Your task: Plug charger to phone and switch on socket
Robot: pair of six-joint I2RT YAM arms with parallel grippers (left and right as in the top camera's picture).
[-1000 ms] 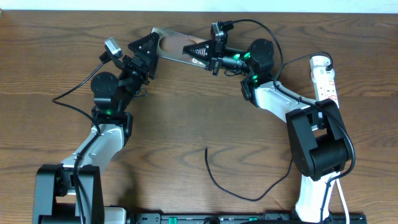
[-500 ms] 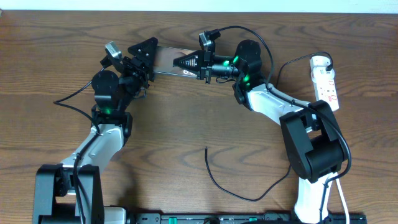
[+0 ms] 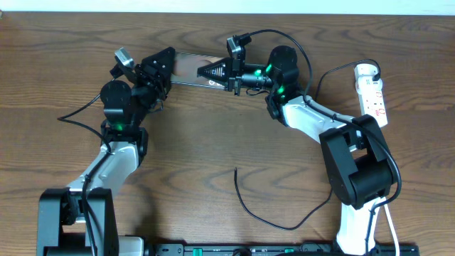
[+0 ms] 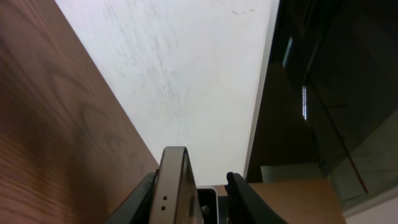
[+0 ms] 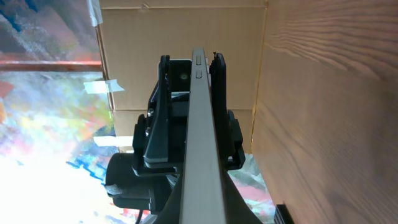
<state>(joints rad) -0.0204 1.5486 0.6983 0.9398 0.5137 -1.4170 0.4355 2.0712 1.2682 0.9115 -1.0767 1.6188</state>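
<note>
The phone (image 3: pixel 190 66) is held flat above the far side of the table, between my two grippers. My right gripper (image 3: pixel 213 72) is shut on its right end; the right wrist view shows the phone (image 5: pixel 200 112) edge-on, clamped in my right gripper (image 5: pixel 200 193). My left gripper (image 3: pixel 165 67) straddles the left end. In the left wrist view the phone (image 4: pixel 174 186) rests against one finger of my left gripper (image 4: pixel 193 190), and a gap separates it from the other finger (image 4: pixel 239 196). The charger (image 3: pixel 245 203) lies loose on the table, its tip (image 3: pixel 236 169) pointing away from me. The socket (image 3: pixel 373 89) lies at the far right.
A white wall runs along the table's far edge (image 3: pixel 227 13), just behind the phone. The right arm's base (image 3: pixel 359 167) stands in front of the socket. A black rail (image 3: pixel 270 249) lines the near edge. The left arm's black cable (image 3: pixel 78 114) trails to the left.
My left gripper's jaws have narrowed around the phone's left end. The right arm swung left with the phone a second ago and has since held still.
</note>
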